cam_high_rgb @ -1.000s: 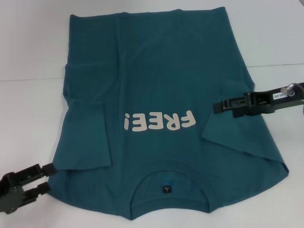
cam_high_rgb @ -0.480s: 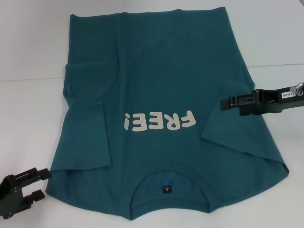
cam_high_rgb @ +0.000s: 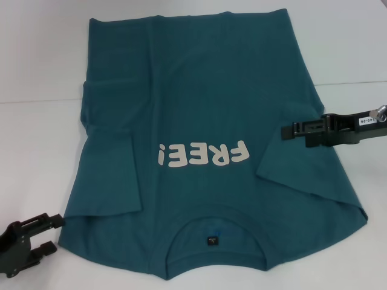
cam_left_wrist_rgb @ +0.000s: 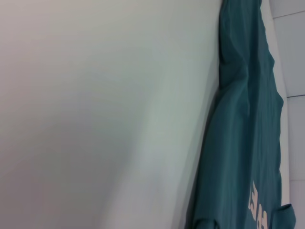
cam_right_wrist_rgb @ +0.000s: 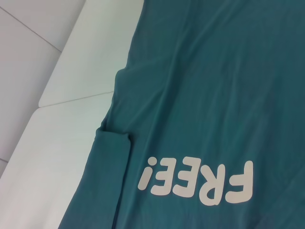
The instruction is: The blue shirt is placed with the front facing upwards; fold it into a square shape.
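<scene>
The left gripper (cam_high_rgb: 47,234) sits low at the near left, just off the shirt's near left corner, with its two black fingers spread apart and nothing between them. Beside it the blue shirt (cam_high_rgb: 205,109) lies flat on the white table (cam_high_rgb: 36,139), with the neck near the robot and the hem far away. Both short sleeves are already folded in over the body, so the sides look done. The long fold that makes a square is still left to do, I think. The cloth is soft, thin cotton in dark teal with a few gentle creases, and the white letters (cam_high_rgb: 202,156) on the chest are fat and smooth. The round neck has a small dark label (cam_high_rgb: 211,241). On the right, the right gripper (cam_high_rgb: 286,131) floats over the shirt's right side; I cannot tell if its fingers are apart.
</scene>
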`<state>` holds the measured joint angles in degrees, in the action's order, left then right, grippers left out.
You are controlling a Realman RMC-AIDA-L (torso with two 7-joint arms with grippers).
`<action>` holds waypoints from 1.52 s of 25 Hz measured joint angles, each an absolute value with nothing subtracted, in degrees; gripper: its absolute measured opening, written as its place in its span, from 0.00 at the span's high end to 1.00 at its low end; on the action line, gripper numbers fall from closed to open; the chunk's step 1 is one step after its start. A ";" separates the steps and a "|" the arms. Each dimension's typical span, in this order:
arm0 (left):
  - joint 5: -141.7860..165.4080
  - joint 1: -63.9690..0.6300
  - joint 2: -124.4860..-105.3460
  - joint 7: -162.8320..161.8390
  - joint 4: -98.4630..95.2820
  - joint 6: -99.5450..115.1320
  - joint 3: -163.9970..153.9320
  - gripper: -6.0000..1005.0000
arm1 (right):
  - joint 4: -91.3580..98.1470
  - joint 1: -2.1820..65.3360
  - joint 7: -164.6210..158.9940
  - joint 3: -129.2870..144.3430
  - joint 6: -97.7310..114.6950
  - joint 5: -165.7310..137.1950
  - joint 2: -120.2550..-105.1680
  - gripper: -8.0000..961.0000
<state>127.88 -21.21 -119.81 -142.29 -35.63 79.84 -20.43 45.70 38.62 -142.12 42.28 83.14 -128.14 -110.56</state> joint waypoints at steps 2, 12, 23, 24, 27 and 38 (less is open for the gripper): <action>128.33 -21.48 -119.75 -142.30 -35.33 79.56 -20.42 0.27 | 45.64 38.57 -142.07 42.16 83.13 -128.14 -110.56 0.02; 129.23 -23.83 -119.44 -141.98 -32.62 78.58 -20.65 0.27 | 45.52 38.41 -142.03 41.67 83.05 -128.14 -110.56 0.02; 128.80 -26.14 -119.45 -141.74 -31.63 78.25 -21.77 0.29 | 45.52 38.35 -142.03 41.47 83.07 -128.14 -110.57 0.02; 128.74 -25.99 -119.46 -141.32 -31.79 78.24 -21.64 0.29 | 45.53 38.33 -142.03 41.47 83.07 -128.14 -110.56 0.02; 128.67 -25.73 -119.47 -139.68 -31.94 78.15 -21.07 0.30 | 45.53 38.26 -142.03 41.48 83.09 -128.14 -110.56 0.02; 128.65 -26.09 -119.26 -135.55 -31.75 79.64 -21.94 0.55 | 45.53 37.90 -141.28 41.49 83.10 -128.14 -110.57 0.02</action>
<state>128.65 -26.09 -119.26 -135.55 -31.75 79.64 -21.94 45.53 37.90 -141.28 41.49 83.10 -128.14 -110.57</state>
